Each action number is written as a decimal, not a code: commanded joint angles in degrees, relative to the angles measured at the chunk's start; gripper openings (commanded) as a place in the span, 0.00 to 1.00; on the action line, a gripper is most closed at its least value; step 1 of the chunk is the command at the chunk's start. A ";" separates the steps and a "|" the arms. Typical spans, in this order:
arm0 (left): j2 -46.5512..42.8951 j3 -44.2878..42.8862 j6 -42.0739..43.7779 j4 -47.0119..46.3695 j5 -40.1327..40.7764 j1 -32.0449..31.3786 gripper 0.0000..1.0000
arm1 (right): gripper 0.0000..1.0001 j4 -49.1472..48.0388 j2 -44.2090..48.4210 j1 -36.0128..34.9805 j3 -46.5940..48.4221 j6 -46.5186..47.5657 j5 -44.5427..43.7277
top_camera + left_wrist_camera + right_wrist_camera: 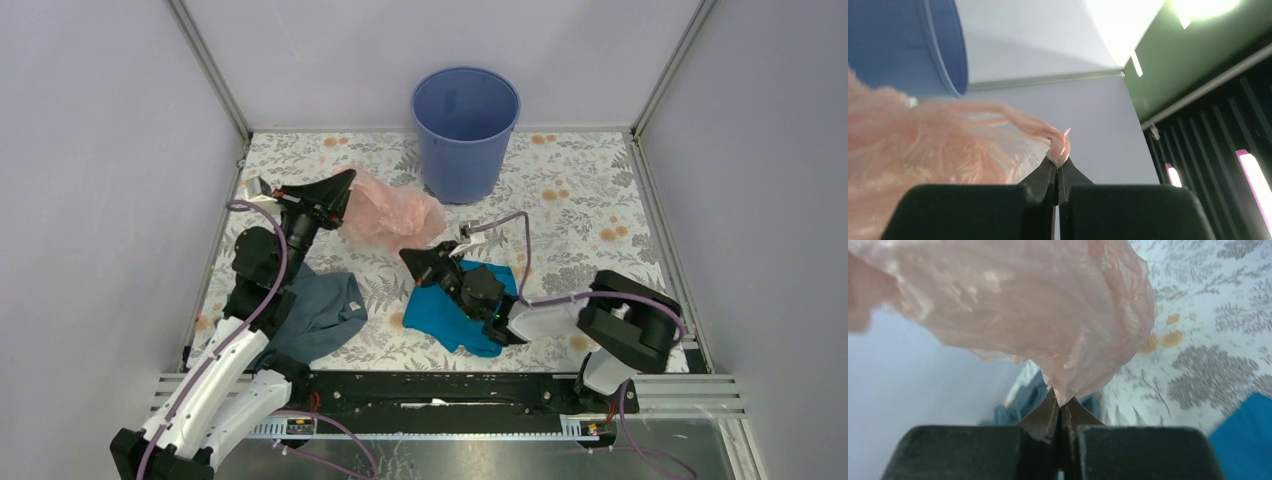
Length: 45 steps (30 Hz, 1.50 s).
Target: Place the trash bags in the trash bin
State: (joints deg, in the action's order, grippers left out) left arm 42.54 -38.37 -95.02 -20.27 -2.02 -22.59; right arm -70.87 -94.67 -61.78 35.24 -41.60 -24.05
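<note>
Item 1, far left: grey-blue cloth (325,310), crumpled on the floral-patterned table (580,200), partly under the left arm. Item 2: left gripper (345,180) (1057,170), reaching to the far left part of the table; its fingers are pressed together with a twisted corner of pink film pinched between the tips (the left wrist view shows this plainly). Item 3: trash bag (390,212) (923,145) (1023,305), thin, translucent pink plastic, crinkled, spread between the two grippers near the middle of the table, towards the far side; whether its underside touches the table cannot be told. Item 4: right gripper (410,256) (1060,407), at the near right edge of the bag, fingers likewise closed tight, with a bunched fold of the same pink film caught between them. Item 5: teal cloth (445,320) (1248,430), lying flat on the table below the right wrist, nearer the arm bases than the bag. Item 6: trash bin (460,160) (898,45), round, blue, tapered toward its base, standing upright at the far edge of the table by the back wall, mouth open upward; it stands just beyond and to the right of the bag, and contact between the two cannot be judged. Item 7, far right: the right arm, folded back on itself at the near right corner.
</note>
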 commanded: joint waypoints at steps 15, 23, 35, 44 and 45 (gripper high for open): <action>11.01 -10.12 26.69 38.67 23.95 4.94 0.00 | 0.00 22.65 22.39 28.82 -9.81 -4.23 67.12; 5.78 -6.98 43.80 38.15 9.37 15.26 0.00 | 0.00 36.50 22.29 39.94 -7.09 3.12 72.98; 6.38 -8.98 57.18 44.37 -4.34 17.67 0.00 | 0.05 60.90 24.09 42.24 -0.38 11.74 63.84; 15.53 -6.22 50.54 37.53 -10.11 18.37 0.00 | 0.48 78.75 9.76 42.13 18.85 22.36 52.16; 16.49 -5.62 49.05 36.03 -11.13 18.56 0.00 | 0.55 79.79 9.58 41.94 19.57 23.57 50.17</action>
State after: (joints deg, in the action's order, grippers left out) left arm 56.42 -45.52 -42.02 23.29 -8.47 -4.95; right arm -0.84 -83.00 -19.86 50.06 -25.45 34.44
